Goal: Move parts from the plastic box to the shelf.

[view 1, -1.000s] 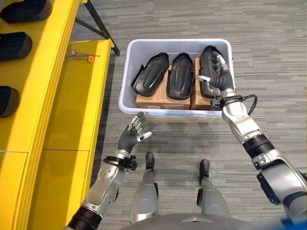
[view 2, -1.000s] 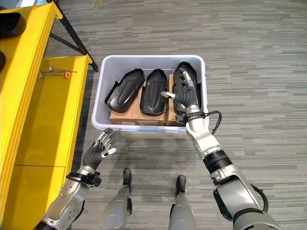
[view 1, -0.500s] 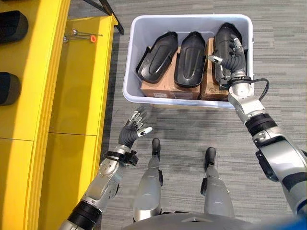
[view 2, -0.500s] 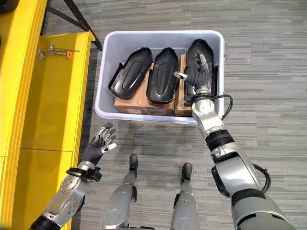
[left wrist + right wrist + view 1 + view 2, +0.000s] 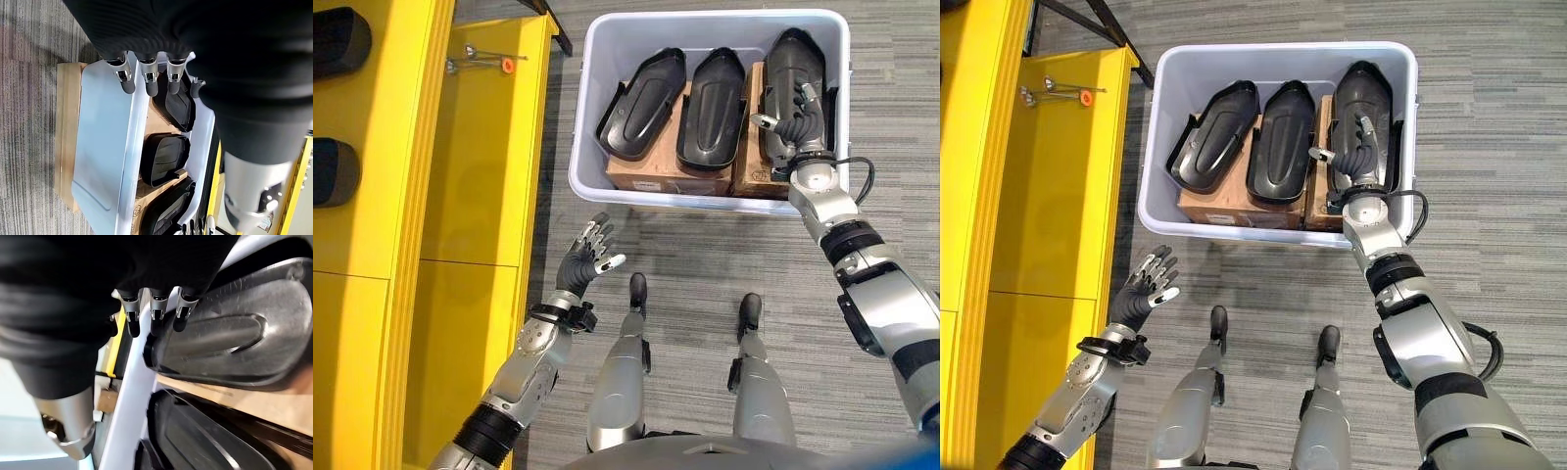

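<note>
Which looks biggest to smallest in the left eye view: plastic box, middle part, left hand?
1. Plastic box.
2. Middle part.
3. Left hand, though it is nearer the camera, so this is apparent size only.

We see our left robot hand (image 5: 146, 81), fingers straight, in front of the plastic box (image 5: 105, 161) holding black parts (image 5: 164, 159).
</note>
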Motion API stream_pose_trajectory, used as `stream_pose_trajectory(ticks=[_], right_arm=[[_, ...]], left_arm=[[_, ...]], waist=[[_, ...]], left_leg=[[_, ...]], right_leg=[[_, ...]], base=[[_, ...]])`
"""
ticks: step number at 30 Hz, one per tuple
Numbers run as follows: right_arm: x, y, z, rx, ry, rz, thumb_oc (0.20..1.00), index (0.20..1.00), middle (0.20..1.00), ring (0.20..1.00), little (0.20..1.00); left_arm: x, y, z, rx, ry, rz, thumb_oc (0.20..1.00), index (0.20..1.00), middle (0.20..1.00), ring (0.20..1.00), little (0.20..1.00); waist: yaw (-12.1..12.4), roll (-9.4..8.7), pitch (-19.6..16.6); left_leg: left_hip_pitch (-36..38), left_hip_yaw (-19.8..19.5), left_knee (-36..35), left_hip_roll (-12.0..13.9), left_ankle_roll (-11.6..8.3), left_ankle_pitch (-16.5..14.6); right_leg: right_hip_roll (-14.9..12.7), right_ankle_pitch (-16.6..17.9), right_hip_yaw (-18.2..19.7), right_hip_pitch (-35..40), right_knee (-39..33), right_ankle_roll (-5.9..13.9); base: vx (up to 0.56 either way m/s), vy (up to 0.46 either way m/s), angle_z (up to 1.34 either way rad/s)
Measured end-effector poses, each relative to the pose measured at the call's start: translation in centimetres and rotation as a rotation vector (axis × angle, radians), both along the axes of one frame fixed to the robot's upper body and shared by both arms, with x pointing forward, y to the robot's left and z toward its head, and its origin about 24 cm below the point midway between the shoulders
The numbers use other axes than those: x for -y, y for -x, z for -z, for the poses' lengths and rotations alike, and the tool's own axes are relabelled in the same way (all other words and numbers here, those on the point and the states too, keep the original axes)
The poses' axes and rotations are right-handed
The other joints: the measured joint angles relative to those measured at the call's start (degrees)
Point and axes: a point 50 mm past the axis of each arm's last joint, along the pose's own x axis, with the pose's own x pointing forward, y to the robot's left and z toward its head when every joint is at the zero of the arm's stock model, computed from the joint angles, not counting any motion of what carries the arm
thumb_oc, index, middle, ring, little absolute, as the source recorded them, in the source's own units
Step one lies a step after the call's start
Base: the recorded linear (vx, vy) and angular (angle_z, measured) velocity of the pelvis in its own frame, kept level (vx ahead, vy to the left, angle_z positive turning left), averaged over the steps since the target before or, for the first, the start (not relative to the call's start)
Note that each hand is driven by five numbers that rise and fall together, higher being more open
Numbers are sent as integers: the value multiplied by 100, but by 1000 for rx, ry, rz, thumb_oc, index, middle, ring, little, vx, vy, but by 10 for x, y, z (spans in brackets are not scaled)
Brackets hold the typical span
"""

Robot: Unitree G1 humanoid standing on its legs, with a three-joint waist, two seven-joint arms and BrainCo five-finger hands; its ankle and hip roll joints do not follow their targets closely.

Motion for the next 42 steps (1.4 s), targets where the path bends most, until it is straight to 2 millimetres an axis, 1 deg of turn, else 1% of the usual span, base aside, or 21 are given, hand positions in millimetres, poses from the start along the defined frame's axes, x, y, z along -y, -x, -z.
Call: stream_pose_trajectory(ticks=[6,10,15,20,23,26,32,34,39,42], right_arm=[[13,0,16,-82,-4,40,1000,1000,1000,1000,1000],[13,0,18,-95,-7,36,1000,1000,1000,1000,1000],[8,-1,18,-103,16,10,1000,1000,1000,1000,1000],[-5,-2,27,-135,21,-32,1000,1000,1000,1000,1000],[-6,-2,27,-138,25,-41,1000,1000,1000,1000,1000],[-8,-2,29,-145,53,-51,1000,1000,1000,1000,1000],[-20,-2,28,-146,120,-108,1000,1000,1000,1000,1000],[-25,-1,25,-127,137,-137,1000,1000,1000,1000,1000],[-32,3,24,-103,156,-184,1000,1000,1000,1000,1000],[-33,7,28,-100,160,-215,1000,1000,1000,1000,1000]], left_arm=[[1,-1,-3,16,3,0,1000,1000,1000,1000,1000],[2,-1,-2,15,3,3,1000,1000,1000,1000,1000],[1,-1,-3,18,4,-3,1000,1000,1000,1000,1000],[1,-2,-3,17,5,-16,1000,1000,1000,1000,1000],[1,-2,-3,17,5,-16,1000,1000,1000,1000,1000],[1,-2,-3,17,5,-16,1000,1000,1000,1000,1000],[1,-2,-3,18,5,-17,1000,1000,1000,1000,1000],[1,-2,-3,20,6,-17,1000,1000,1000,1000,1000],[1,-2,-4,23,6,-18,1000,1000,1000,1000,1000],[0,-2,-4,26,2,-19,1000,1000,1000,1000,1000]], waist=[[97,1,0],[111,18,9],[116,23,10],[129,29,13],[143,29,13],[140,29,14],[107,12,34],[78,-24,100],[51,-130,176],[-21,-208,223]], left_leg=[[-129,-58,1,-44,10,39],[-149,-96,0,-43,11,53],[-307,-143,1,-43,14,108],[-323,-156,1,-54,17,119],[-323,-171,1,-55,16,123],[-323,-179,1,-55,14,129],[-323,-182,1,-53,13,131],[-323,-183,1,-52,14,131],[-322,-190,2,-53,15,132],[-310,-240,2,-54,16,147]], right_leg=[[-14,-1,-66,-121,53,2],[-11,-2,-91,-138,74,3],[-10,-2,-127,-284,133,3],[-13,-2,-136,-299,149,2],[-13,-2,-142,-299,161,2],[-12,-2,-145,-299,166,3],[-8,-2,-149,-299,169,3],[-8,-2,-149,-298,171,3],[-8,-2,-153,-290,173,3],[-7,-2,-161,-242,173,2]], base=[[-3,1,3],[-8,-2,2],[-6,-4,3],[0,0,0],[0,0,0],[0,0,0],[0,0,0],[0,0,0],[0,0,1],[6,5,7]])
